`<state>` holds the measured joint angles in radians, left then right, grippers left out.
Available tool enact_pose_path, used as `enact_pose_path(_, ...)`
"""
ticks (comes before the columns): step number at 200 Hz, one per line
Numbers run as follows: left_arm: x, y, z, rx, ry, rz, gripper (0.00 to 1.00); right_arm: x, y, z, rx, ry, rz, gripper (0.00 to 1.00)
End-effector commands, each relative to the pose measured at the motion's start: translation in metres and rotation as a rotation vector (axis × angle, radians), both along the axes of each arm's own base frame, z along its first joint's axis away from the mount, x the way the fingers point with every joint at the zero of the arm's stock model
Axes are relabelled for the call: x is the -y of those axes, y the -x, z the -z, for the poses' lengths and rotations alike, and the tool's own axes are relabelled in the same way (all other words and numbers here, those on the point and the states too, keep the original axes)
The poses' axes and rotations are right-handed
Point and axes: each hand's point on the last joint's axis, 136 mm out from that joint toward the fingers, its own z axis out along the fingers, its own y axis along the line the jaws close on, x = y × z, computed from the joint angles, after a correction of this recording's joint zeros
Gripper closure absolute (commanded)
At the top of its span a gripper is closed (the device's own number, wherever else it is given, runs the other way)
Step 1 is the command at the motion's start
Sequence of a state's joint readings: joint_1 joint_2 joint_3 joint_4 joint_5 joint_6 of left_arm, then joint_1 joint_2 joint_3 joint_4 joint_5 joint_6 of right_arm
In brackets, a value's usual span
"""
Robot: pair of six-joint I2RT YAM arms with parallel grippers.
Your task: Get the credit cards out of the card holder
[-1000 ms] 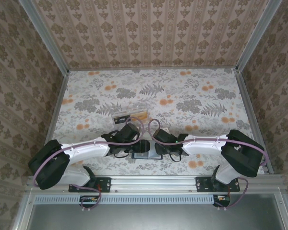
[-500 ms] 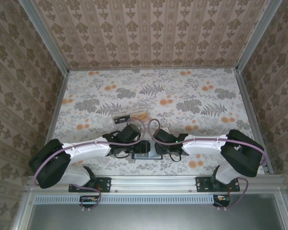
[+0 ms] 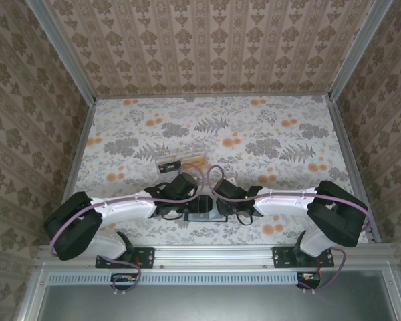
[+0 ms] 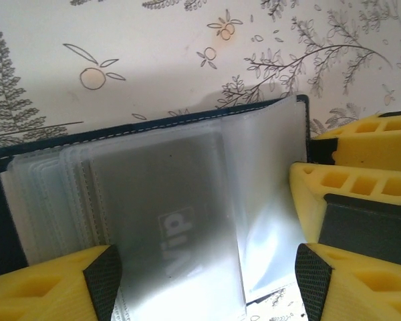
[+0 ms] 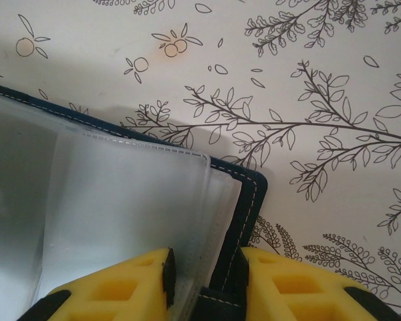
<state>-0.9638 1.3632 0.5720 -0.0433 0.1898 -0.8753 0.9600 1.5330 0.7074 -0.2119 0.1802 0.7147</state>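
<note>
Spreading across the whole scene, the floral table (image 3: 274, 120) carries everything else, with patterned walls standing at its sides and far end. Both arms bend inward from their bases at the table's near edge, the left arm (image 3: 120, 210) and the right arm (image 3: 287, 199) meeting at the middle of that edge. A clear plastic box (image 3: 177, 160) with dark and orange strips lies left of the table's centre, farther from the near edge than the arms' wrists. The card holder (image 3: 202, 207) lies opened flat on the table close to the middle of the near edge, navy cover down. The right gripper (image 5: 205, 262) is partly open at the card holder's corner, its fingers apart on either side of the stitched navy edge. The left gripper (image 4: 207, 271) is released, its yellow fingers spread wide to either side of the fanned clear sleeves (image 4: 267, 187). One sleeve holds a pale card (image 4: 180, 227) with faint reversed lettering, still tucked inside.
</note>
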Motion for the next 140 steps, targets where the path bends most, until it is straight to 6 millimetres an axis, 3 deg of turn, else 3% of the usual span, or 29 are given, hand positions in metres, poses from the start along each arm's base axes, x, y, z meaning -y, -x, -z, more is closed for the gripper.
enact_pose_path(1,0.015,0.008,-0.017,-0.006,0.093,0.039,0.27,0.003,0.011,0.015,-0.057,0.021,-0.005,0.67)
enact_pose_path(74,0.004,0.007,-0.025,0.024,0.079,0.019,0.27,0.005,0.01,0.013,-0.051,0.027,0.002,0.66)
enact_pose_path(140,-0.025,0.002,-0.019,0.044,0.006,-0.058,0.27,0.014,0.008,-0.011,-0.004,0.009,0.031,0.63)
